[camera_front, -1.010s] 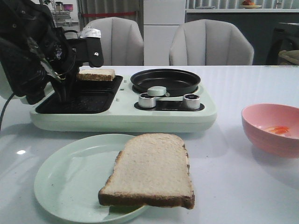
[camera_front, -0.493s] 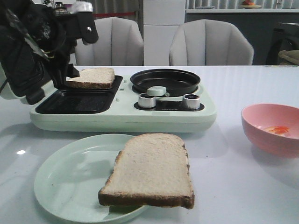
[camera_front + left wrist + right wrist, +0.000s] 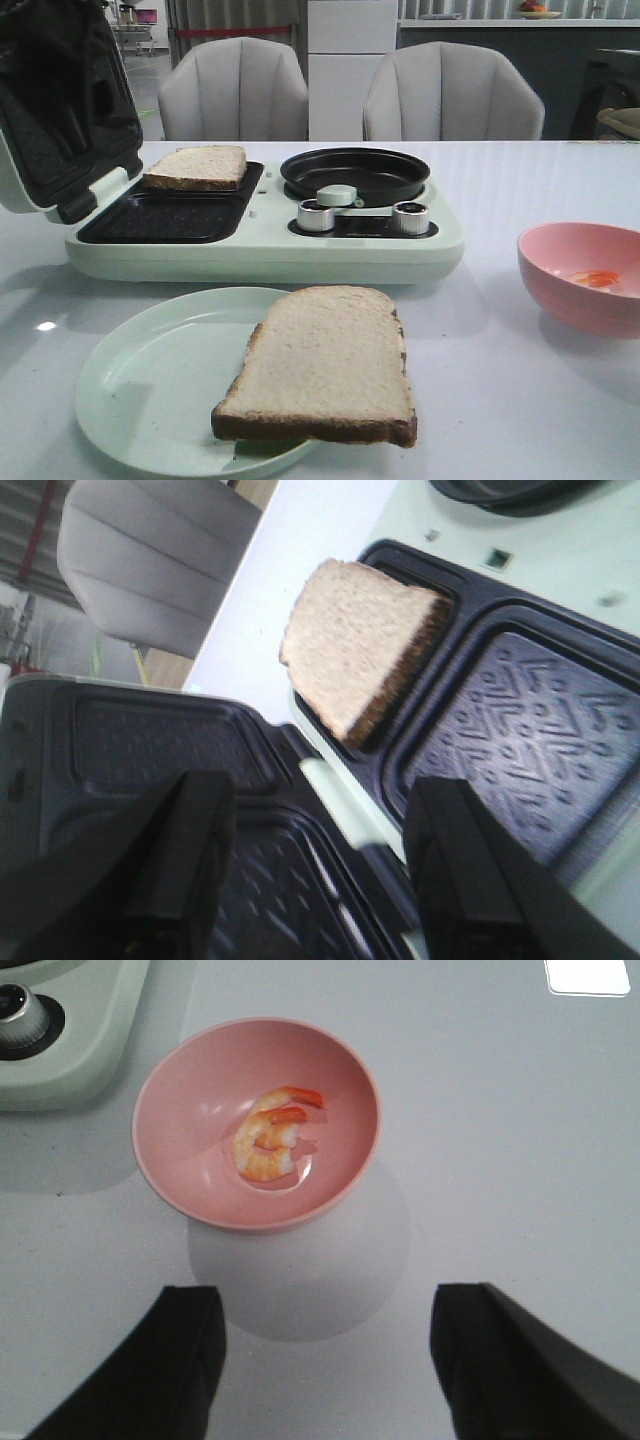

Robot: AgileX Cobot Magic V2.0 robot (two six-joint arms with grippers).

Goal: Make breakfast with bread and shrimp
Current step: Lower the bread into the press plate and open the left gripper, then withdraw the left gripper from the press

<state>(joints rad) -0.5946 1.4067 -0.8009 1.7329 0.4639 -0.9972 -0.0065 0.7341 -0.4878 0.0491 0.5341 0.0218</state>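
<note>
One bread slice [image 3: 197,166] lies tilted on the back rim of the sandwich maker's dark grill plate [image 3: 165,215]; in the left wrist view this bread [image 3: 355,650] leans over the rim. A second bread slice [image 3: 325,365] rests on the pale green plate [image 3: 140,390], overhanging its front edge. Shrimp [image 3: 270,1140] lie curled in the pink bowl [image 3: 340,1090], which sits at the right [image 3: 580,275]. My left gripper [image 3: 320,870] hangs open and empty over the open lid. My right gripper [image 3: 325,1360] is open and empty above the table beside the bowl. Only my left gripper shows in the front view.
The pale green breakfast maker [image 3: 260,250] has its lid [image 3: 60,100] raised at the left. A black pan [image 3: 354,172] and two knobs [image 3: 410,216] sit on its right half. Two grey chairs [image 3: 450,95] stand behind the table.
My left arm has pulled up and to the left, partly out of the front view. The bread slice it was holding by the grill now lies on the plate's back rim, let go.
</note>
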